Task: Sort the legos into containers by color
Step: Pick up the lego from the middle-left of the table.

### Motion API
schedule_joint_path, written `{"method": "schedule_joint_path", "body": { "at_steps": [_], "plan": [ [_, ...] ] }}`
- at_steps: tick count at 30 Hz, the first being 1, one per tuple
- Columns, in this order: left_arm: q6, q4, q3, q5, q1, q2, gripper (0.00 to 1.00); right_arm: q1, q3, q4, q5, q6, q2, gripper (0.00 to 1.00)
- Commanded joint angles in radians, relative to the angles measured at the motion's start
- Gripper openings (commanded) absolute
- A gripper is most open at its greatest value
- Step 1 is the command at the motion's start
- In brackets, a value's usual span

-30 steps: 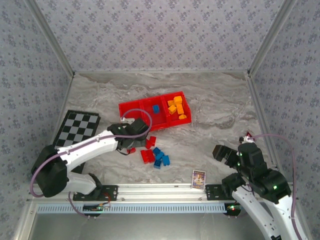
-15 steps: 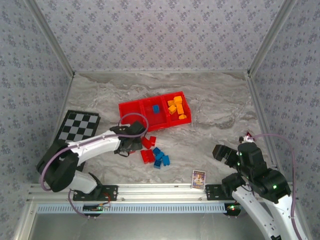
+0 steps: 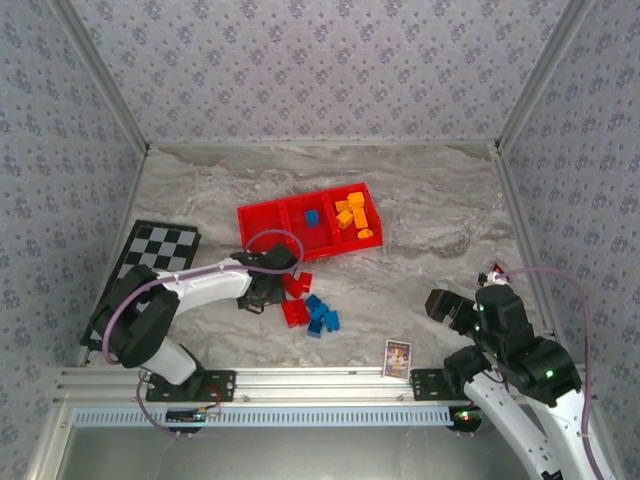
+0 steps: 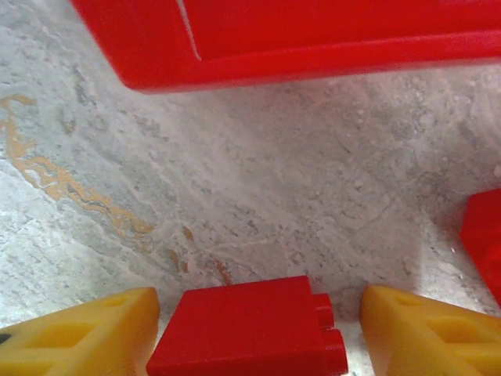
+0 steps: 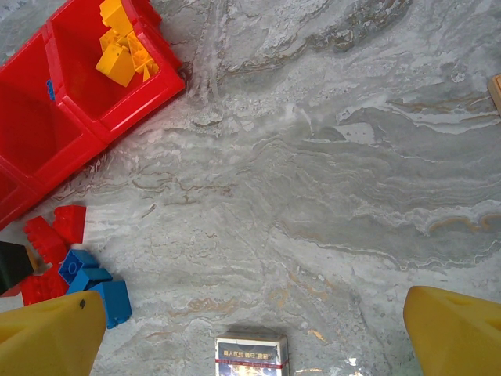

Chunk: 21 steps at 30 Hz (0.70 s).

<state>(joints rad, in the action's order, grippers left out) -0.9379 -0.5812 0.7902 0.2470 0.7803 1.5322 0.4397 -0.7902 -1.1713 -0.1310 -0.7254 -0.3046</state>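
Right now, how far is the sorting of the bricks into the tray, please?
Done: the orange-yellow bricks lie in the tray's right compartment, and one blue brick in the middle compartment. In hand: the left claw straddles a red brick on the table, not yet clamped. Left: several red bricks and blue bricks beside the tray; I see no brick in the left compartment.

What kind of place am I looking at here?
Probably a robot test booth, not a home: patterned walls box in a marble-look table, with a left arm and right arm bolted to a metal rail.
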Motion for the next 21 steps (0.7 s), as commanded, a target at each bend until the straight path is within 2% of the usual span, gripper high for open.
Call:
{"method": "schedule_joint_path", "body": {
  "at_steps": [1,6,15,21],
  "plan": [
    [0.010,0.006,-0.002,-0.012,-0.010,0.025,0.60,-0.007,-0.010,-0.005,-0.001,0.000,-0.006,1.00],
    [0.017,0.019,0.000,-0.023,-0.010,0.024,0.46,-0.006,-0.010,-0.003,-0.003,0.000,-0.005,1.00],
    [0.035,-0.010,0.007,0.020,-0.010,-0.083,0.31,-0.006,-0.008,0.005,0.004,0.010,-0.004,1.00],
    [0.087,-0.059,0.080,0.055,-0.010,-0.187,0.24,-0.006,-0.008,0.005,0.003,0.011,-0.006,1.00]
  ]
}}
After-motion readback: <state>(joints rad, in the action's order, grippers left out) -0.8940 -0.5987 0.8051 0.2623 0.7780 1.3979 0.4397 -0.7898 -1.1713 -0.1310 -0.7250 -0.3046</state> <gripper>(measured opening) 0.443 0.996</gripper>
